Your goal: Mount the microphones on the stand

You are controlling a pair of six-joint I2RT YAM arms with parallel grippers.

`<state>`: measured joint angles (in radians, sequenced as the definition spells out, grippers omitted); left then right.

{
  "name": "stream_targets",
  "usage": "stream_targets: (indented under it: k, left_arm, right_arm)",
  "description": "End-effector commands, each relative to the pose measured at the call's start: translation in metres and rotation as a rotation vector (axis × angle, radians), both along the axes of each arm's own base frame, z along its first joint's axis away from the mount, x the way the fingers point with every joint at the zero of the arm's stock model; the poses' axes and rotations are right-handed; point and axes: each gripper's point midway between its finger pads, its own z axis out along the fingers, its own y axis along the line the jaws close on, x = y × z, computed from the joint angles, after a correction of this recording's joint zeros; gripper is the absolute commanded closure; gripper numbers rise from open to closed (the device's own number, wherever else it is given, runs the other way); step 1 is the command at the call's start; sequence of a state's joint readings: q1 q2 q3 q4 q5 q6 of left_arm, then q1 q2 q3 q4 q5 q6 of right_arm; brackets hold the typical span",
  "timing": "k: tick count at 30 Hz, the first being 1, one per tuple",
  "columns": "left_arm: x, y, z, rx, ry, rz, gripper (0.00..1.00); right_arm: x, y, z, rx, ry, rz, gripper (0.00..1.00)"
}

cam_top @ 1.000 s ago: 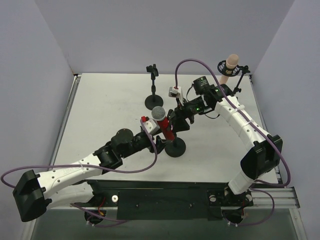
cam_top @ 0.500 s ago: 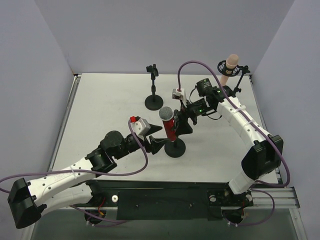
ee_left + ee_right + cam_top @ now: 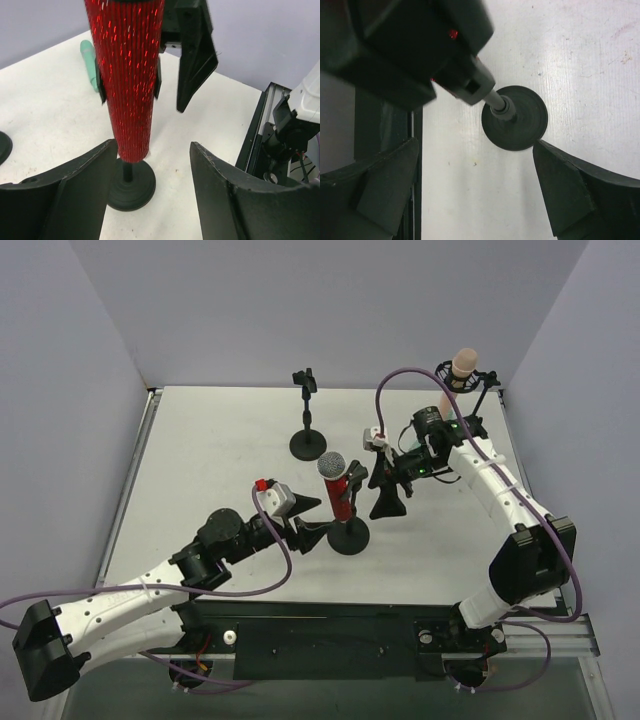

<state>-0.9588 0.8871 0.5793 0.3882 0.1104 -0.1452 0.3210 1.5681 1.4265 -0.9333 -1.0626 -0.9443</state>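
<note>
The glittery red microphone [image 3: 337, 492] with a silver mesh head stands upright in the clip of the near stand [image 3: 349, 536]. My left gripper [image 3: 309, 520] is open just left of it, touching nothing. In the left wrist view the red microphone [image 3: 127, 75] rises between and beyond my left gripper's [image 3: 153, 146] fingers, above the stand's base [image 3: 131, 184]. My right gripper [image 3: 372, 490] is open just right of the microphone. From the right wrist, my right gripper [image 3: 476, 145] looks down on the stand's base [image 3: 515, 117]. The peach-pink microphone [image 3: 458, 370] sits in the back right stand. The mint green microphone [image 3: 90, 65] lies on the table.
An empty black stand [image 3: 307, 420] stands at the back centre. The boom stand [image 3: 478, 395] with the pink microphone is at the table's back right corner. The table's near edge and a black rail [image 3: 260, 135] lie to the right in the left wrist view.
My left gripper has drawn back from the red microphone toward the near left. My right gripper has opened and moved right. The microphone stays upright in the stand.
</note>
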Motion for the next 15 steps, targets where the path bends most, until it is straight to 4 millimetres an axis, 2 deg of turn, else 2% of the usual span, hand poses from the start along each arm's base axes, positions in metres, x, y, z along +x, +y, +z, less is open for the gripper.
stream_targets:
  k: [1, 4, 5, 6, 7, 8, 9, 12, 15]
  left_arm:
    - [0.000, 0.015, 0.000, -0.053, -0.015, 0.046, 0.29]
    - [-0.002, 0.030, -0.009, -0.088, 0.020, 0.093, 0.25]
    - [0.001, 0.036, -0.021, -0.084, 0.043, 0.127, 0.24]
    - [-0.001, 0.042, -0.017, -0.123, 0.057, 0.139, 0.22]
    - [0.001, 0.047, -0.034, -0.119, 0.081, 0.167, 0.21]
    - [-0.001, 0.052, -0.032, -0.155, 0.093, 0.173, 0.20]
    - [0.000, 0.056, -0.047, -0.153, 0.111, 0.191, 0.20]
    - [-0.003, 0.063, -0.063, -0.181, 0.128, 0.205, 0.19]
    - [-0.005, 0.061, -0.082, -0.145, 0.092, 0.186, 0.19]
  right_arm:
    - [-0.022, -0.007, -0.001, 0.053, -0.067, 0.117, 0.07]
    - [-0.027, -0.010, -0.020, 0.043, -0.080, 0.175, 0.01]
    - [-0.026, -0.012, -0.026, 0.010, -0.069, 0.177, 0.01]
    - [-0.024, -0.013, -0.029, 0.002, -0.066, 0.177, 0.01]
    - [-0.022, -0.014, -0.031, 0.004, -0.054, 0.170, 0.01]
    - [-0.021, -0.014, -0.033, 0.012, -0.064, 0.178, 0.01]
    - [-0.023, -0.012, -0.034, 0.033, -0.063, 0.186, 0.01]
    - [-0.025, -0.008, -0.035, 0.078, -0.088, 0.219, 0.03]
    - [-0.022, -0.005, -0.034, 0.081, -0.093, 0.223, 0.07]
